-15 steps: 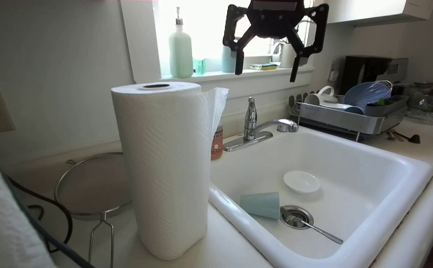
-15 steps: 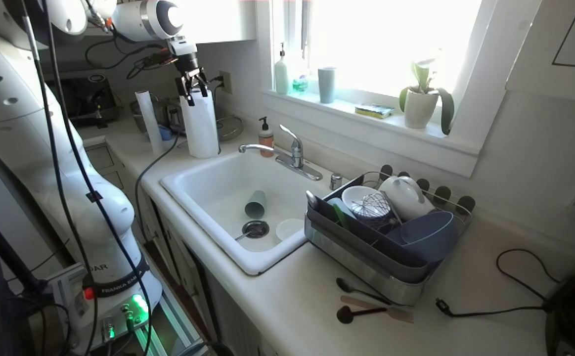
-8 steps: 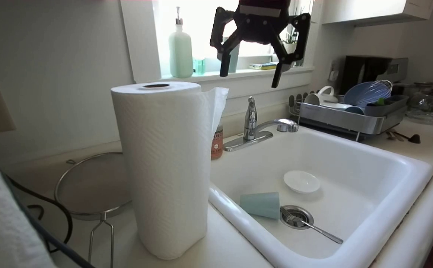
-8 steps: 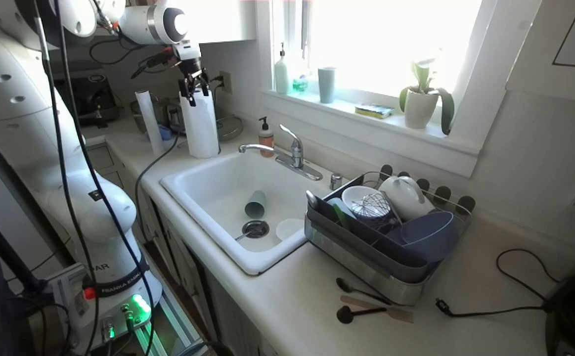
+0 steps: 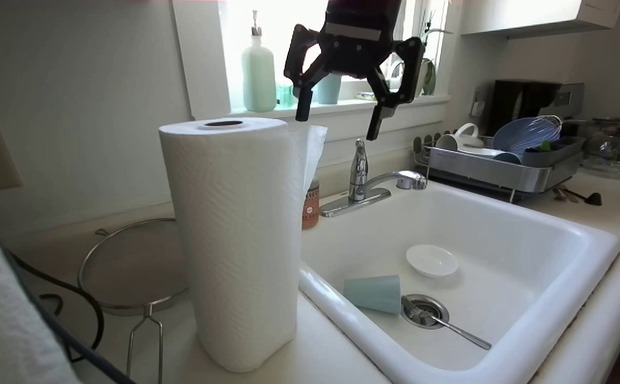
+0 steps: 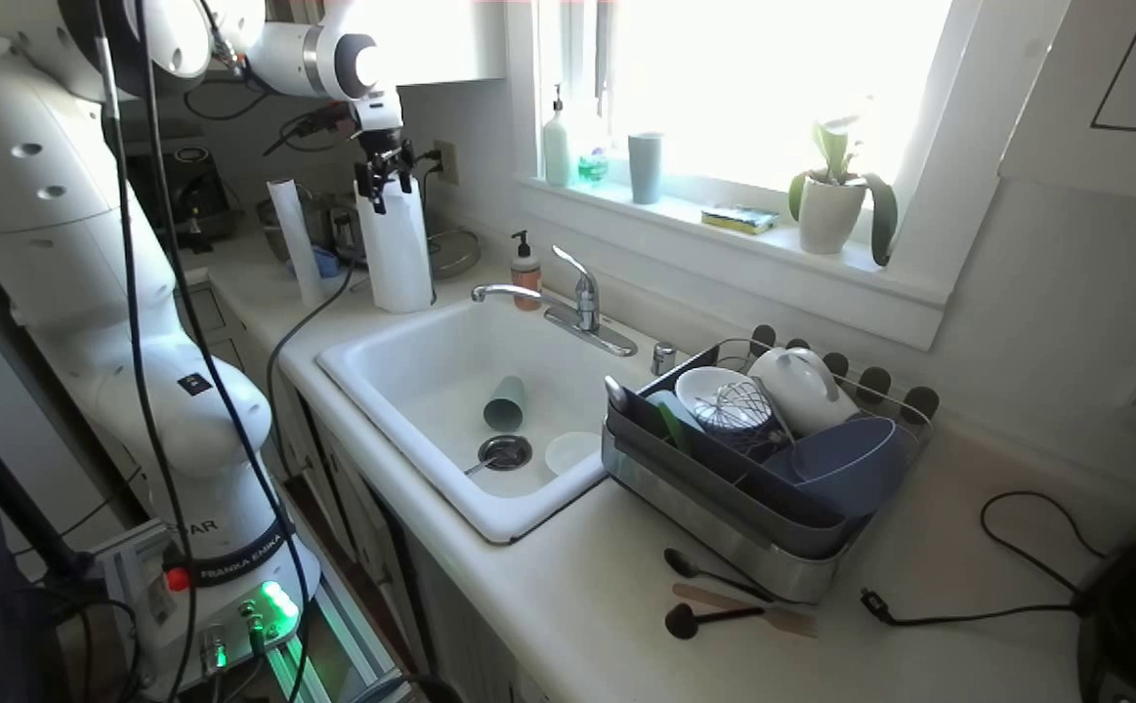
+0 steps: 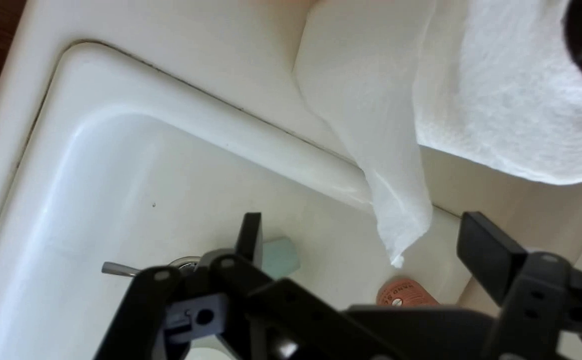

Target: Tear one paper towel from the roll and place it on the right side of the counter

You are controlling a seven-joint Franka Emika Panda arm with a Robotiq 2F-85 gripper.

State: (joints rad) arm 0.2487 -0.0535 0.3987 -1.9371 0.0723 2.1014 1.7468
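Observation:
The roll (image 5: 235,240) stands upright on the pale counter (image 5: 320,352) beside the sink, also in the other views (image 6: 397,259) (image 7: 521,100). The loose end of the paper towel (image 5: 315,152) sticks out from the roll's top on the sink side. In the wrist view this sheet (image 7: 381,140) hangs off the roll and narrows to a tip. My gripper (image 5: 338,127) is open and empty, pointing down, above and beside the roll's sink side. In the wrist view the sheet's tip lies between the spread fingers (image 7: 361,230), apparently below and touching neither.
The sink (image 6: 401,444) holds a blue-green cup (image 5: 373,294), a white dish (image 5: 431,260) and a fork. A faucet (image 5: 360,170) and an orange soap bottle (image 7: 406,292) stand behind it. A full dish rack (image 6: 724,498) and utensils lie on the counter past the sink.
My gripper has moved down and closer to the roll, leftward in an exterior view. It stays open. The roll and the loose sheet have not visibly moved.

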